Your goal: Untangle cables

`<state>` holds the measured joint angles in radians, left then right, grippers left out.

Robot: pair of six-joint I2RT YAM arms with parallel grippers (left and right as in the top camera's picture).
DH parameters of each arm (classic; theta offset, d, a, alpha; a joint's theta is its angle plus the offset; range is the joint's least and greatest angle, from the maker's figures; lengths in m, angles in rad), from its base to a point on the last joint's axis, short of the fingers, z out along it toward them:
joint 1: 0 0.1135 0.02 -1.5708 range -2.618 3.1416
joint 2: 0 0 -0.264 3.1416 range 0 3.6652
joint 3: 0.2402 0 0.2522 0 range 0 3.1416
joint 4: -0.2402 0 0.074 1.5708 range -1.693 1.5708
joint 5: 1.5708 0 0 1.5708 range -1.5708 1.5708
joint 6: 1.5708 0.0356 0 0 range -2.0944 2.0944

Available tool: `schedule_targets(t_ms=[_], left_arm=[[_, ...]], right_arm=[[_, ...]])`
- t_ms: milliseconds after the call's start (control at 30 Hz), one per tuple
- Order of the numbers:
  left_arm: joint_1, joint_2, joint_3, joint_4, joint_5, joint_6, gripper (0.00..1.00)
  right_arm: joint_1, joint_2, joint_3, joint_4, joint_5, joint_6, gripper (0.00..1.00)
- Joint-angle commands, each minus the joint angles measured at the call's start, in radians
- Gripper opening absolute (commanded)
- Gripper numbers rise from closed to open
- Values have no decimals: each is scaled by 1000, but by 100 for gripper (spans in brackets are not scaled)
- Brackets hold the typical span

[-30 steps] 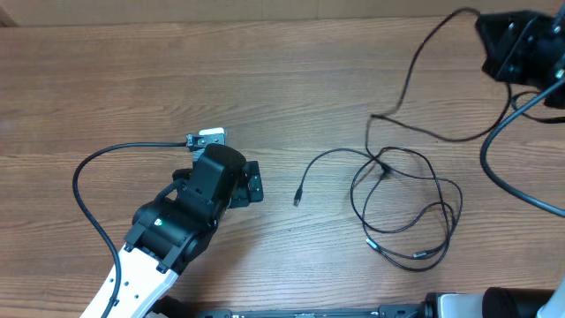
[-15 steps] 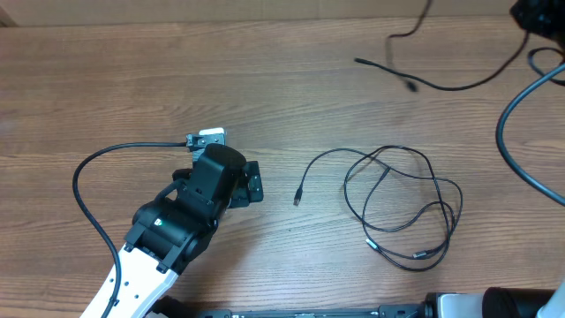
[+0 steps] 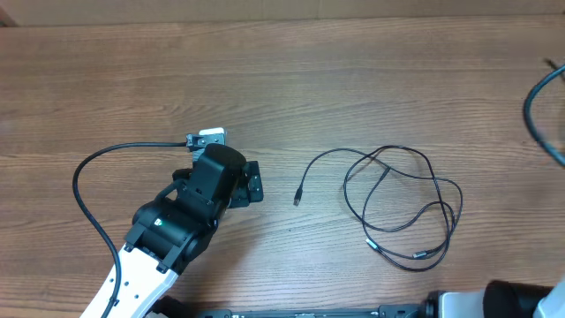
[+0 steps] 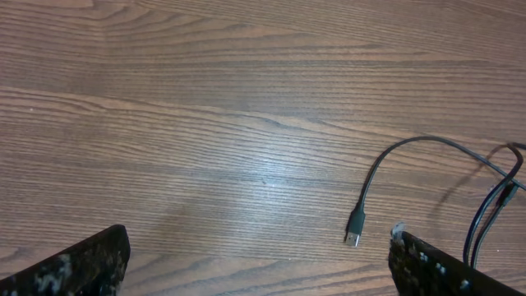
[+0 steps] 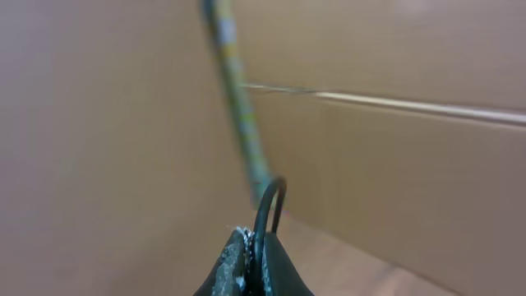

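Across the overhead view, brown wood-grain table (image 3: 265,79). At lower left, black-and-white left arm (image 3: 168,225) reaching over it toward the centre. At its tip, left gripper (image 4: 259,267) with jaws spread wide, nothing between them but wood and a small cable plug on the table below.

Right of centre on the table, loose tangle of thin black cables (image 3: 382,168), loops crossing one another, flat on the wood and apart from the left gripper. One free end stretched leftward, ending in a small plug (image 4: 354,230), near the finger (image 4: 444,267) at the right of the left wrist view but not touching it.

Outside the overhead frame, right gripper (image 5: 251,263), seen only by its own wrist camera. Fingers pinched tight on a thin black cord (image 5: 269,201) arching up out of the tips, held in front of a blurred tan cardboard wall (image 5: 394,181).
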<state>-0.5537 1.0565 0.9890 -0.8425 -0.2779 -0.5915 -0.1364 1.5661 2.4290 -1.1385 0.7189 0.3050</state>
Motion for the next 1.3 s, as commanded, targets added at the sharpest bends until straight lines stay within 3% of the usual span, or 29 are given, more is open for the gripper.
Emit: schedule_targets(t_ms=[0, 233, 400, 633, 1033, 1067, 1133, 1200, 1267], left_arm=[[5, 4, 8, 1, -17, 20, 100], [5, 4, 8, 1, -18, 20, 100], [5, 4, 8, 1, -17, 20, 100], [5, 4, 8, 1, -18, 20, 100], [5, 4, 8, 1, -17, 20, 100], [5, 4, 8, 1, -17, 20, 100], [5, 4, 8, 1, -18, 20, 100], [5, 4, 8, 1, -18, 20, 100], [5, 4, 8, 1, -18, 20, 100]], right_arm=[[-89, 30, 25, -16, 77, -17, 4], [-365, 97, 25, -252, 31, 171, 4], [-582, 181, 24, -338, -150, 281, 4], [-819, 308, 24, -340, -498, 294, 4], [-1005, 376, 18, -370, -646, 294, 4], [-1008, 376, 18, -377, -646, 294, 8], [-1010, 376, 18, -385, -646, 294, 56], [-1009, 376, 18, -388, -647, 294, 96], [-1009, 376, 18, -399, -647, 294, 100]])
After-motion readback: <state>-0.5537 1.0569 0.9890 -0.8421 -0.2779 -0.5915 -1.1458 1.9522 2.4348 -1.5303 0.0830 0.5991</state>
